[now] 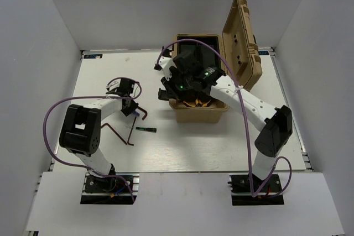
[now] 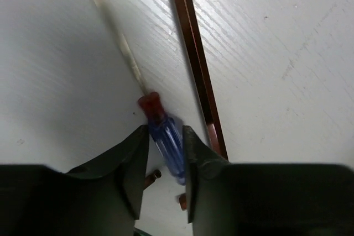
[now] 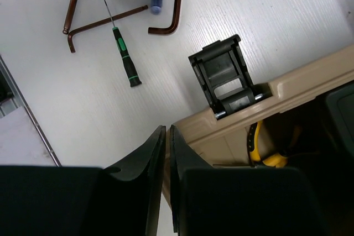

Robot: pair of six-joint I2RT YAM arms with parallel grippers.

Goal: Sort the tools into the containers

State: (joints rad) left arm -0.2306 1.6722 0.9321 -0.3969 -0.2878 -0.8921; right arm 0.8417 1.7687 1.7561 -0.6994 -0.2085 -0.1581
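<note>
In the left wrist view the screwdriver (image 2: 166, 136) has its low end hidden between the fingers of the left claw (image 2: 165, 153). The long hex key (image 2: 194, 53) runs off the top edge, and its low end goes behind one finger. In the right wrist view only a bit of yellow pliers (image 3: 254, 145) shows inside the box (image 3: 310, 81); the rest is lost in the dark. From above, the right arm (image 1: 243, 96) covers most of the box's inside.

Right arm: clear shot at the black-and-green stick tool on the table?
Likely yes: the black-and-green stick tool lies uncovered on the white table, and the right gripper is shut, holding nothing.
</note>
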